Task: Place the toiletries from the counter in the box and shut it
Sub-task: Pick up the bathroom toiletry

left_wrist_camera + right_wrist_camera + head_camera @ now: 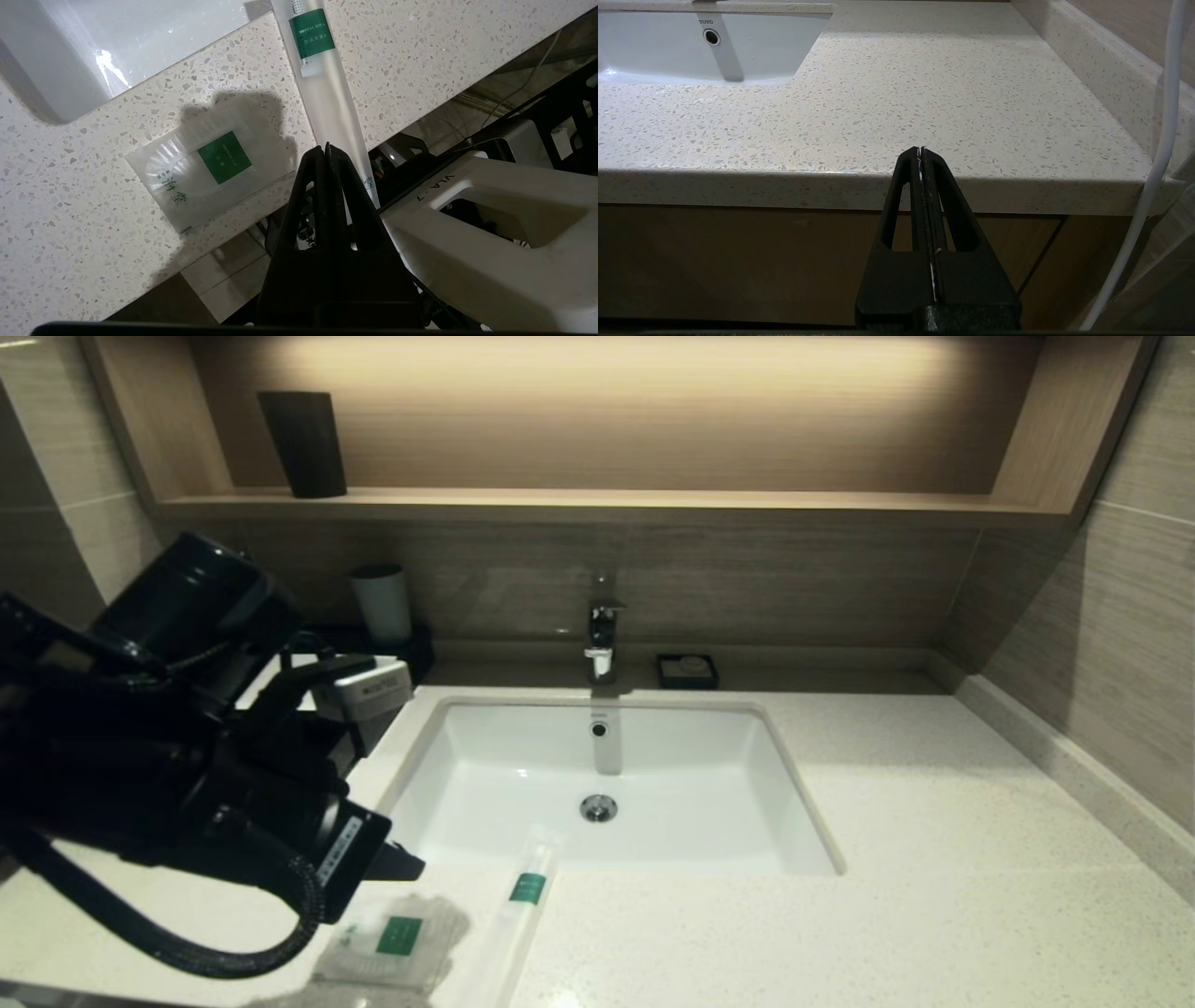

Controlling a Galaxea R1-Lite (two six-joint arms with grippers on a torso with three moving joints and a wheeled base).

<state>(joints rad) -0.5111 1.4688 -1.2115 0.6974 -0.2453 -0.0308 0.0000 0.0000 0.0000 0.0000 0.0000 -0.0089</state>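
The counter (934,859) is one wide slab of cream stone flecked with grey, with a single smooth white rectangular basin (607,784) sunk into it. Two pale, frosted plastic packets lie at its front edge, just left of the basin's middle. The long packet (322,88) is slim, one end over the basin rim, the other past the counter edge. The square packet (215,172), just beside it, is flat. Each carries one green label. The left gripper (325,148) hangs above them, fingers pressed together, empty. The right gripper (920,150) is likewise closed, before the counter's front edge.
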